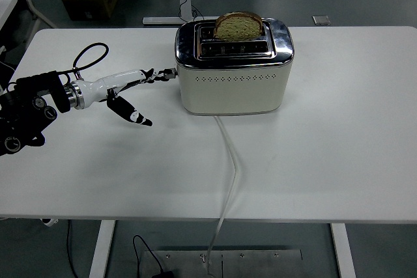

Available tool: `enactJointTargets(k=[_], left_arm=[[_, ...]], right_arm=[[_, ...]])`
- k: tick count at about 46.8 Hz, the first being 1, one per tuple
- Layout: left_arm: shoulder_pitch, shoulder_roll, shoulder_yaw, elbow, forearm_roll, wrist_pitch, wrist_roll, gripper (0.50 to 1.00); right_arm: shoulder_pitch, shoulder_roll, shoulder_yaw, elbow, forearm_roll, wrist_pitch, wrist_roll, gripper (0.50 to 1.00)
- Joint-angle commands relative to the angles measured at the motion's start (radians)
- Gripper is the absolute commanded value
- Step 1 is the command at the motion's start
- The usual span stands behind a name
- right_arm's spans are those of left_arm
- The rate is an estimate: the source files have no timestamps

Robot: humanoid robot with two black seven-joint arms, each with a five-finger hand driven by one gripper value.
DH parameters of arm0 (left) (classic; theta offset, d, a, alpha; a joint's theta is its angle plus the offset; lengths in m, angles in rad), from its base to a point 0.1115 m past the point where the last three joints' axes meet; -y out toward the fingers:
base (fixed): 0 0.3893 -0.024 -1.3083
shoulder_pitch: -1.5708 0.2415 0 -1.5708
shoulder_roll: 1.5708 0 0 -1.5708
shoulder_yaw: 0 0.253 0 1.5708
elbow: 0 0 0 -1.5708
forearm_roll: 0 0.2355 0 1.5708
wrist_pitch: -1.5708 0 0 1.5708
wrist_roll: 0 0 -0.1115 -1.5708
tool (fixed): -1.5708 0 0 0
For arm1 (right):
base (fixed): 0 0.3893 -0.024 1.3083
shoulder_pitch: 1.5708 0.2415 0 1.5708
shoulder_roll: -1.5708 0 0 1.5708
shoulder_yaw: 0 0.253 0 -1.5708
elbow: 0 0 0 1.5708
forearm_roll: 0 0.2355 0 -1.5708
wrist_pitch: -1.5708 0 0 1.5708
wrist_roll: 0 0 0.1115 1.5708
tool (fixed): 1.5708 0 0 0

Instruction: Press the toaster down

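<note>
Toaster (233, 76): I see it cream with chrome top, just beyond my fingertips.
Bread (238, 26): sticking up out of slot.
Left hand (124, 89) fingers (158, 75): spread apart, on the lever (171, 73).

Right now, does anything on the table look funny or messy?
Nothing is spilled or broken. The toaster stands upright with a bread slice poking out of its back slot, and its white cord runs off the table's near edge. The left hand reaches the toaster's side lever.

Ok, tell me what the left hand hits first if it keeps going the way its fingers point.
The left hand points right, at the toaster's left end. Its fingertips already sit at the lever there, so that comes first, though depth is unclear.
</note>
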Motion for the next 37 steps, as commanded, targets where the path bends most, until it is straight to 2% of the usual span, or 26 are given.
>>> enactJointTargets(k=[1, 37], left_arm=[[0.007, -0.005, 0.000, 0.002, 0.000, 0.000, 0.000, 1.000], [0.058, -0.006, 0.000, 0.024, -0.018, 0.003, 0.000, 1.000]], right_arm=[[0.000, 0.000, 0.000, 0.000, 0.000, 0.000, 0.000, 0.998], [0.000, 0.000, 0.000, 0.000, 0.000, 0.000, 0.000, 0.998]])
